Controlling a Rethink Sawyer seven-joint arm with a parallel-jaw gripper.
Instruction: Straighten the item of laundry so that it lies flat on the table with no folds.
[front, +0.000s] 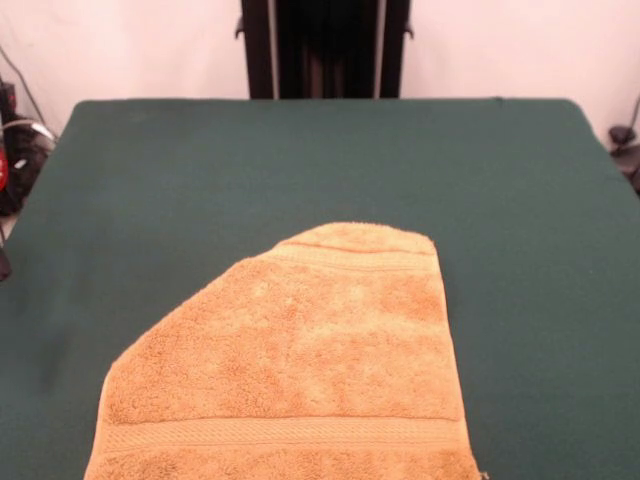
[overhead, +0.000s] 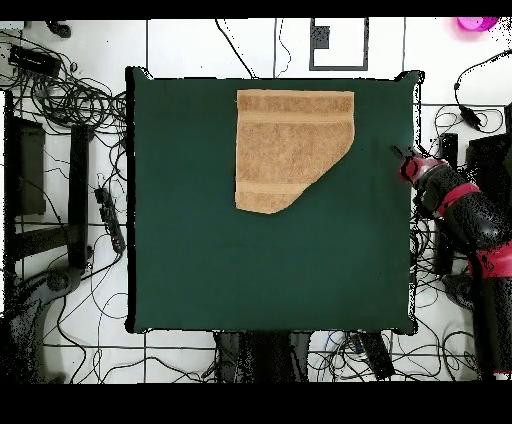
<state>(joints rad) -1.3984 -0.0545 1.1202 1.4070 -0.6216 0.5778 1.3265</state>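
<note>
The golden-orange towel (front: 300, 350) lies on the green table (front: 150, 180) at its near edge in the front view, running off the bottom of that picture. One far corner is folded in, leaving a long diagonal edge on the left. In the overhead view the towel (overhead: 285, 140) lies near the top edge of the table (overhead: 250, 260), with the diagonal edge at its lower right. The woven bands show near both hems. My gripper (overhead: 402, 158) shows only in the overhead view, at the table's right edge, apart from the towel. The front view does not show it.
The red and black arm (overhead: 470, 225) lies beyond the table's right edge in the overhead view. The black pedestal (front: 325, 50) stands at the far side of the table. Cables (overhead: 70, 100) and black stands (overhead: 40, 190) lie on the floor around the table.
</note>
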